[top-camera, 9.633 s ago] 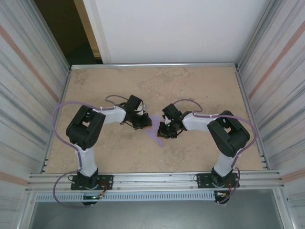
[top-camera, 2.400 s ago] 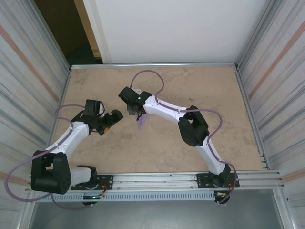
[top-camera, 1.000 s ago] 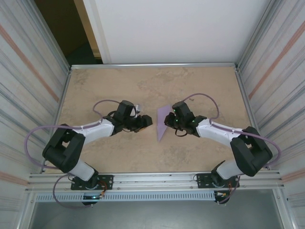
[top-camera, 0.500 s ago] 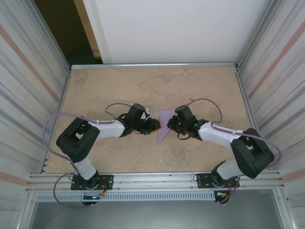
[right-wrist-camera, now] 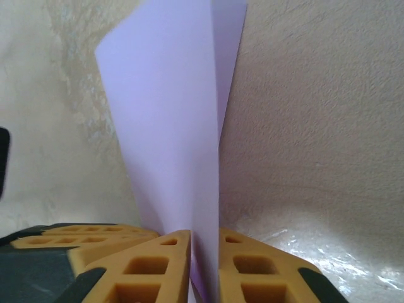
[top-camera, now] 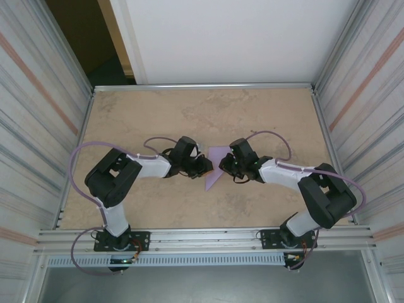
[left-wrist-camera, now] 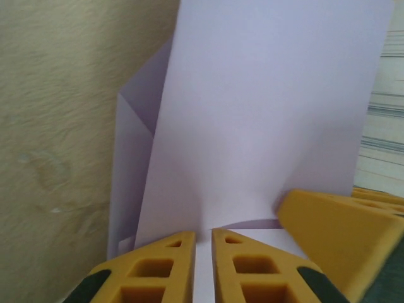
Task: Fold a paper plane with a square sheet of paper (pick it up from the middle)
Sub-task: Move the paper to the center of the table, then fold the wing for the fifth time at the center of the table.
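The lavender sheet of paper [top-camera: 213, 170], folded into a narrow pointed shape, is held off the table between the two grippers, its point toward the near left. My left gripper [top-camera: 206, 166] comes in from the left and is shut on the paper's [left-wrist-camera: 265, 113] edge; its yellow fingers [left-wrist-camera: 170, 252] stand nearly together with the sheet between them [left-wrist-camera: 203, 235]. My right gripper [top-camera: 223, 163] comes in from the right, shut on the folded paper [right-wrist-camera: 170, 113], which passes upright between its fingertips [right-wrist-camera: 203, 237]. The right gripper's finger [left-wrist-camera: 341, 230] appears beside the left one's.
The tan tabletop [top-camera: 252, 113] lies bare around the grippers. Metal rails [top-camera: 202, 86] edge the table, with corrugated walls [top-camera: 38, 126] on both sides. Both arms reach inward to the table's middle, cables looping above them.
My left gripper has moved right up to the paper and closed on its edge. The right gripper, holding the paper, shifted slightly right and its jaws eased a little.
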Robot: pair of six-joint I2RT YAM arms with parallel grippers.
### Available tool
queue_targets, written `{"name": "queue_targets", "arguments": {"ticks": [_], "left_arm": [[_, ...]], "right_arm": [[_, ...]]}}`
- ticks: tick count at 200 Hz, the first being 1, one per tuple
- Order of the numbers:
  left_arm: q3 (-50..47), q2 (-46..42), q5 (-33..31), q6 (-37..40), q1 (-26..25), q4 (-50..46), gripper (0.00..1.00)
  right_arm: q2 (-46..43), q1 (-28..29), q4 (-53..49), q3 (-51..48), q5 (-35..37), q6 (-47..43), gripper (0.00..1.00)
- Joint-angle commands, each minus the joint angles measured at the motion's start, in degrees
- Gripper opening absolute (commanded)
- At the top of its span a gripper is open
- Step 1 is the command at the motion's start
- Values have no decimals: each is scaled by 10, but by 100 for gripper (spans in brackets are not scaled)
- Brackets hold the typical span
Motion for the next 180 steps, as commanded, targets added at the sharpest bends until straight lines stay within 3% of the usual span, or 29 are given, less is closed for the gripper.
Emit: {"name": "queue_targets", "arguments": {"ticks": [1, 34, 94, 126, 180], "left_arm": [[11, 9, -19, 0, -1, -38, 14], [12, 26, -19, 4, 0, -50, 13], [0, 31, -10, 10, 10, -52, 13], [-3, 33, 0, 11, 15, -48, 14], [3, 16, 12, 31, 24, -48, 15]], "right_arm": [[9, -10, -2, 14, -28, 14, 19], [23, -22, 10, 15, -87, 18, 31], [51, -38, 17, 14, -135, 38, 32], [61, -45, 25, 13, -143, 42, 27], [62, -49, 50, 13, -140, 55, 8]]}}
